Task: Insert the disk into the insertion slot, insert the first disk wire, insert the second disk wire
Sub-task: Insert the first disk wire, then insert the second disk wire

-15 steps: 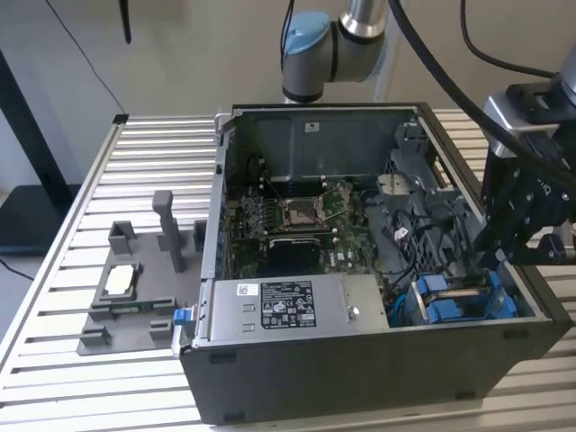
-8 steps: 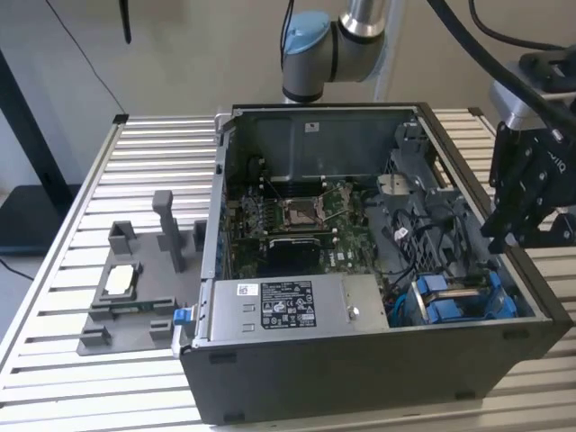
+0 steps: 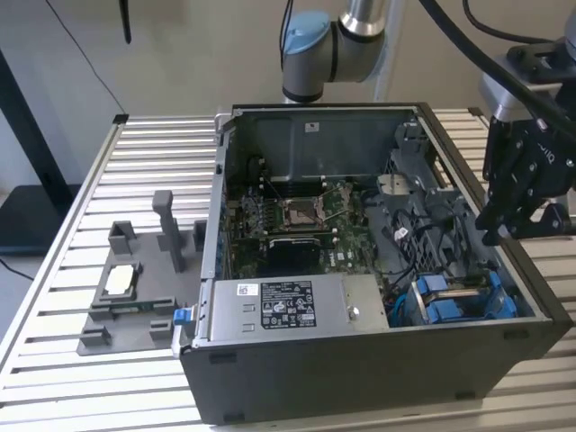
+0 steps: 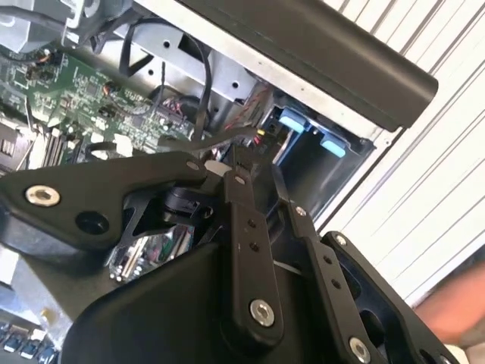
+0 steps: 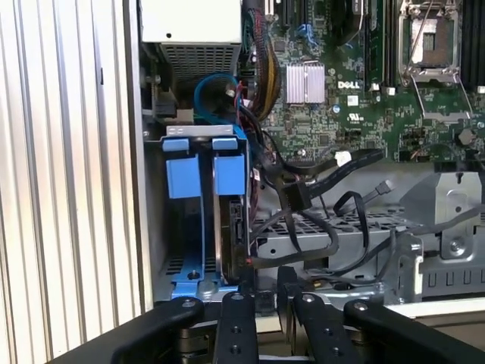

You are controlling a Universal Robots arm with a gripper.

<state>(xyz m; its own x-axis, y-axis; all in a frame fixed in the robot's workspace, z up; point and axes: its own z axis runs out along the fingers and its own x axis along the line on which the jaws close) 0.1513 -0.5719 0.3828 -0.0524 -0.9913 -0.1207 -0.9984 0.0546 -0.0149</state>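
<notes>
Exterior view, slatted table (image 3: 153,162), computer case (image 3: 360,373), tool (image 3: 511,232), pale wall (image 3: 189,54)

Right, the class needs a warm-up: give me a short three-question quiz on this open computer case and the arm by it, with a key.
1. True or false: the gripper hangs on the exterior view's left of the computer case.
2. Multiple choice: in the first wrist view, what colour are the carrier frames standing in the case's bay? A red, B blue, C yellow.
3. Fill in: the grey fixture lies outside the case, on the slatted ____.

Key: 1 false, it is at the right wall; 2 B; 3 table.
</notes>
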